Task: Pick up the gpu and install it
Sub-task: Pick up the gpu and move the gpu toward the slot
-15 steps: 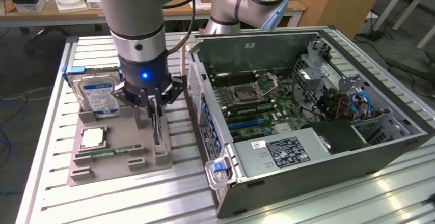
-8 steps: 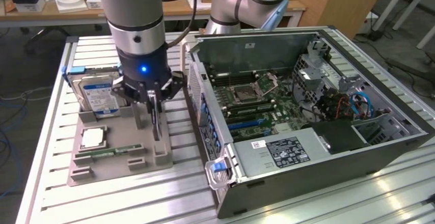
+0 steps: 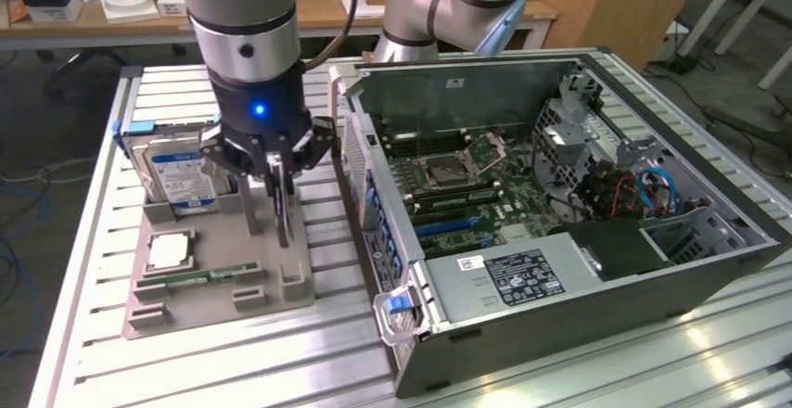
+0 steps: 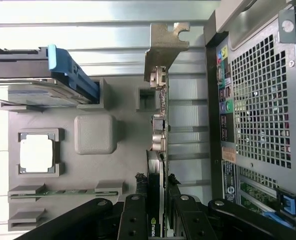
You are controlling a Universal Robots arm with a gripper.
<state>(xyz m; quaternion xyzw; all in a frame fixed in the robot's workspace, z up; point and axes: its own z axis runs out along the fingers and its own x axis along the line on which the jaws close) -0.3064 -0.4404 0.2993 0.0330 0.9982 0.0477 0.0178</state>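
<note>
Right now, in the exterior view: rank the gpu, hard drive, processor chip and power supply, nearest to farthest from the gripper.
1. gpu: clamped on edge in the gripper, over the tray.
2. hard drive: standing in the tray, on the exterior view's left.
3. processor chip: flat in the tray, nearer the camera.
4. power supply: inside the case, on the exterior view's right.

Hard drive (image 3: 180, 172), processor (image 3: 170, 250) and memory stick (image 3: 198, 278) in a grey tray (image 3: 185, 320).
</note>
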